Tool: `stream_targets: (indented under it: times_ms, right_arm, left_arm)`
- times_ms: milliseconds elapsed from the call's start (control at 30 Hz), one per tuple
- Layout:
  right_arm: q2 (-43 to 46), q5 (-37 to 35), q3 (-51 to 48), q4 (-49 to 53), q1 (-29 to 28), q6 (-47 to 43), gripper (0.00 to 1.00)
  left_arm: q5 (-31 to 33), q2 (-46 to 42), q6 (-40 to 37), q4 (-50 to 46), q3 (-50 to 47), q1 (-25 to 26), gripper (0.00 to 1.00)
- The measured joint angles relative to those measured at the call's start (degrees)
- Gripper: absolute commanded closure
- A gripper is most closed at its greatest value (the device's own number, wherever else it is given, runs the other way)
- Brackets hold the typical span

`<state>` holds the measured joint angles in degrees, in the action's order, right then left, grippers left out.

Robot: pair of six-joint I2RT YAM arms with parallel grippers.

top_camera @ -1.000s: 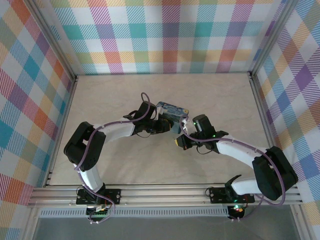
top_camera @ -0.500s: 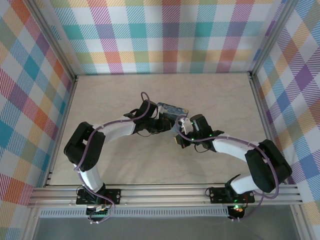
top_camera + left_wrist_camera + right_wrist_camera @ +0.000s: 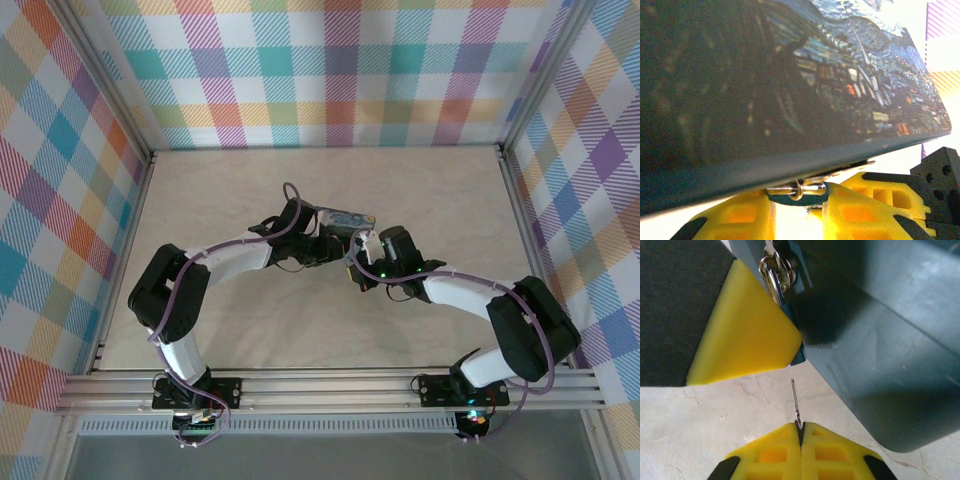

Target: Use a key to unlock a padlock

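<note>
Left gripper (image 3: 797, 220): clamps the padlock (image 3: 796, 191) from both sides, one yellow finger (image 3: 735, 217) to the left and one to the right. Holds the small blue body wedged in the gap, with the silvery shackle just above it.

Padlock: hangs at the lower edge of the box (image 3: 790, 75), touching it. Sits over the middle of the table (image 3: 230, 190), slightly right of centre, where the two arms' ends meet. Too small to pick out from the top view. Shows in the right wrist view as silver loops at the upper left, tight between the box's wall and the left gripper's yellow finger.

Box: dark blue, printed with a swirling night-sky painting. Looms right over the left gripper's fingers in the left wrist view. Appears tilted from above, the painted face reduced to a narrow strip. Cannot tell whether its bottom corner rests on the table.

Right gripper (image 3: 801, 429): reaches in from the near right. Pinches the key (image 3: 795, 400) with both yellow fingers pressed together. Shows the thin blade edge-on, sticking out from the tips. Points it toward the padlock, with the tip just short of the left gripper's finger and not touching, pale marbled table visible in the gap.
</note>
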<state>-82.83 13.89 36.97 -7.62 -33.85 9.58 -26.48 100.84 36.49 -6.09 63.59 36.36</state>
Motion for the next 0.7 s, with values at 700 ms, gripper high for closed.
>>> stream_targets:
  times_ms: [700]
  right_arm:
    - [-0.4, -0.9, 0.6, -1.5, 0.0, 0.5, 1.00]
  left_arm:
    - [0.0, 0.0, 0.0, 0.1, 0.0, 0.4, 0.76]
